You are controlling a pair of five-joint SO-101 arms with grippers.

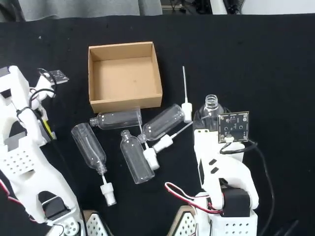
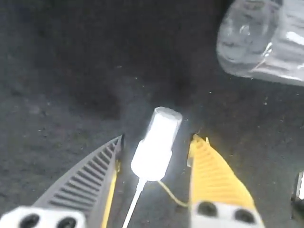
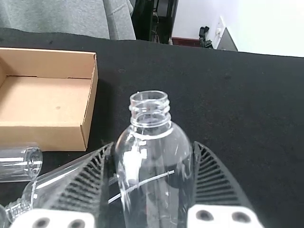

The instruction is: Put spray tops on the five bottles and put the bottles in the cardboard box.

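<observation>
The cardboard box [image 1: 127, 103] sat behind four lying bottles [image 1: 118, 119]. Right of them, an upright bottle [image 3: 151, 156] stood clasped in my right gripper [image 3: 153, 146]. A spray top [image 2: 154, 149] lay between my left gripper's [image 2: 156, 138] parted fingers.

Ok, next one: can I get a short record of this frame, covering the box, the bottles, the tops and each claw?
cardboard box: empty
upright bottle: no top on it, gripped by the right claw
lying bottles: four, on their sides in front of the box
left claw: open, one finger on either side of a loose spray top
</observation>
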